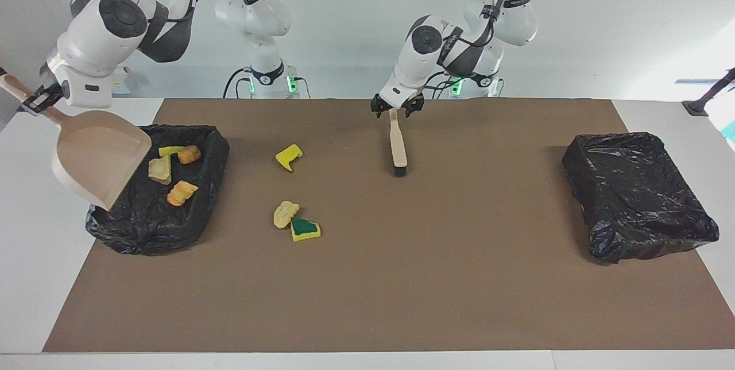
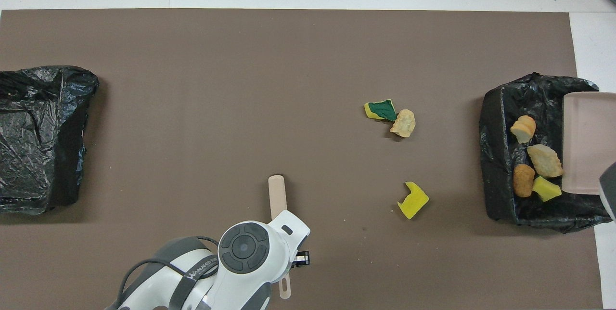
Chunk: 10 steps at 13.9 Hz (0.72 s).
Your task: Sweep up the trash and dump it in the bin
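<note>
The right gripper (image 1: 35,101) is pinched on the handle of the beige dustpan (image 1: 97,154), which hangs tilted, mouth down, over the black-lined bin (image 1: 172,226) at the right arm's end of the table. Four scraps of the trash lie inside that bin: a tan lump (image 1: 160,168), an orange lump (image 1: 189,154), a pale orange piece (image 1: 181,192) and a yellow bit (image 1: 170,150).

Three scraps lie on the brown mat (image 1: 402,278), between that bin and the brush: a yellow sponge piece (image 1: 288,156) nearer to the robots, and, farther from them, a tan foam lump (image 1: 285,213) touching a green-faced sponge bit (image 1: 304,228).

The left gripper (image 1: 394,107) sits at the handle end of the brush (image 1: 397,143), its fingers spread to either side of the handle. The brush lies flat on the mat, bristles pointing away from the robots, near the table's middle.

A second black-lined bin (image 1: 637,195) stands at the left arm's end of the table, well apart from everything else. Nothing lies between the loose scraps and the brush.
</note>
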### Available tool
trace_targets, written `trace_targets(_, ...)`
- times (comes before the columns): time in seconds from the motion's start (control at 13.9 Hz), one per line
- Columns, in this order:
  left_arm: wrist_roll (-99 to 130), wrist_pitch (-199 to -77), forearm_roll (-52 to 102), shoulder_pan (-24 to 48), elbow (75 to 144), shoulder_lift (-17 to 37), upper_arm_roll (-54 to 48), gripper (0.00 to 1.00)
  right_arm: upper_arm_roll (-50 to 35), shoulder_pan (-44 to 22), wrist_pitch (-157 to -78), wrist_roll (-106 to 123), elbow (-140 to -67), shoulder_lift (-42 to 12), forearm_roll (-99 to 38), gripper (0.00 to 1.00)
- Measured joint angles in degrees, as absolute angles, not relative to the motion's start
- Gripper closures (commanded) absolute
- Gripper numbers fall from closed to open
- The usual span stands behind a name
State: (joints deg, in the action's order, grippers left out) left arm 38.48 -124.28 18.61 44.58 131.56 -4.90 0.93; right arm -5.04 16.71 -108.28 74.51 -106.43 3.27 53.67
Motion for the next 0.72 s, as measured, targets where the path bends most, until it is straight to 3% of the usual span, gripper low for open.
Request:
trace_targets(0.36,33.81,-114.35,11.38,33.85,123.06,-7.76,1.50,0.00,-6.60,15.38,-104.85,75.63,-106.07,3.33,37.46,1.00)
trace_targets(0.72,20.13,-108.23,10.12,23.14,121.26,-10.00,1.61,0.00,-7.55,11.78,-100.61,75.44,-105.98,3.37,26.98,1.00)
